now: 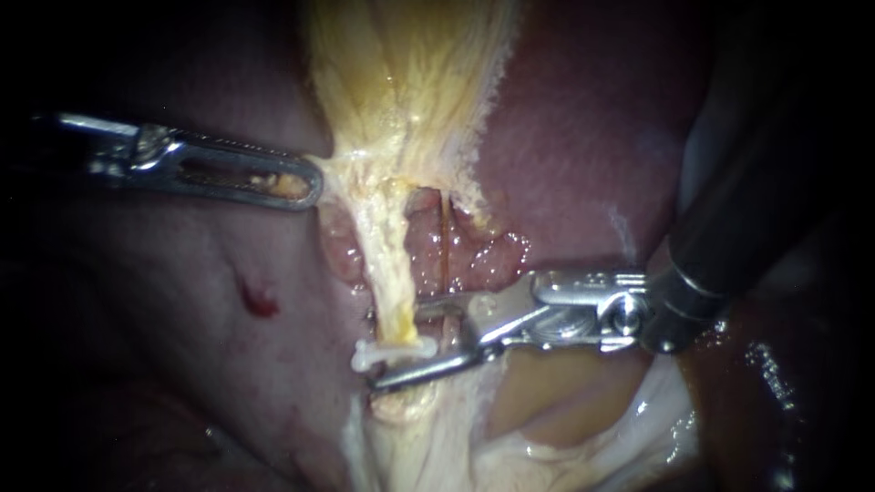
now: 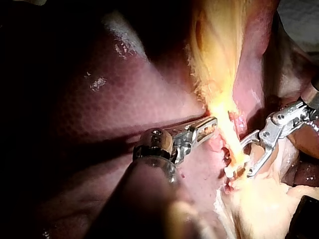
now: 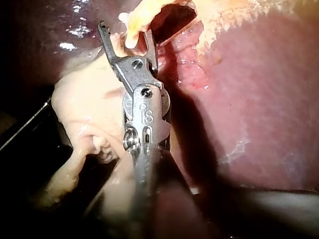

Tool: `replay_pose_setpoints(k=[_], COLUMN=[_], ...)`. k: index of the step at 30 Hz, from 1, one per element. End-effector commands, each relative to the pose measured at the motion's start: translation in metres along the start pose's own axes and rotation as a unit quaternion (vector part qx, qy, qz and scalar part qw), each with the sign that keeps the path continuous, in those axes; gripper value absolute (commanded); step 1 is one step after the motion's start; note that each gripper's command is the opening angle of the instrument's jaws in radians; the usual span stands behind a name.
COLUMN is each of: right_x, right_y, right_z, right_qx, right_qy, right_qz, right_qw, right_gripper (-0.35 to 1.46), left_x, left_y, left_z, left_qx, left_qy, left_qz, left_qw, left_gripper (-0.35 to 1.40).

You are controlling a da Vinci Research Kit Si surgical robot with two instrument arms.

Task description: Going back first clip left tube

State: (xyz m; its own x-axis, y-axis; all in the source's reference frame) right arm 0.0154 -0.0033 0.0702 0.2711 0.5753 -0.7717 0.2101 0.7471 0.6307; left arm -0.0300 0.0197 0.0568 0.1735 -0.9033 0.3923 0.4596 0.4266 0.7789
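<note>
Clip (image 1: 385,352), white, sits across the low end of the left tube (image 1: 387,273), a pale yellow strand running down from the gallbladder (image 1: 410,82). Right instrument (image 1: 406,344) has its jaws parted wide astride the tube at the clip, gripping nothing. Left instrument (image 1: 305,187) has its jaws closed on gallbladder tissue, holding it taut. By my judgement 1 clip is placed, and backing the right instrument clear remains.

A white clip (image 1: 390,352) lies crosswise on the pale yellow left tube (image 1: 386,269) at its six-o'clock end, seemingly closed.
</note>
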Motion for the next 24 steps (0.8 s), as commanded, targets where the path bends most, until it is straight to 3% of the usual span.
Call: replay_pose_setpoints(k=[1, 13, 18, 24], right_x=[0.0002, 0.0032, 0.0041, 0.0041], right_y=[-0.0001, -0.0011, -0.0015, -0.0018], right_z=[-0.0006, -0.01, -0.0118, -0.0127], right_qx=[-0.002, -0.031, -0.048, -0.03], right_qy=[0.001, 0.009, 0.011, 0.008], right_qz=[-0.006, -0.049, -0.046, -0.047], right_qw=[1.0, 0.9983, 0.9977, 0.9984], right_gripper=[0.5, 0.5, 0.5, 0.5], left_x=[0.0, 0.0, 0.0, 0.0001], left_y=[0.0, -0.0001, -0.0001, -0.0001], left_z=[-0.0001, -0.0001, -0.0001, 0.0], left_qx=[0.001, 0.001, 0.0, 0.0], left_qy=[0.0, 0.0, 0.0, 0.0], left_qz=[0.0, 0.0, 0.0, 0.0], left_qw=[1.0, 1.0, 1.0, 1.0], left_gripper=[-0.35, -0.35, -0.35, -0.35])
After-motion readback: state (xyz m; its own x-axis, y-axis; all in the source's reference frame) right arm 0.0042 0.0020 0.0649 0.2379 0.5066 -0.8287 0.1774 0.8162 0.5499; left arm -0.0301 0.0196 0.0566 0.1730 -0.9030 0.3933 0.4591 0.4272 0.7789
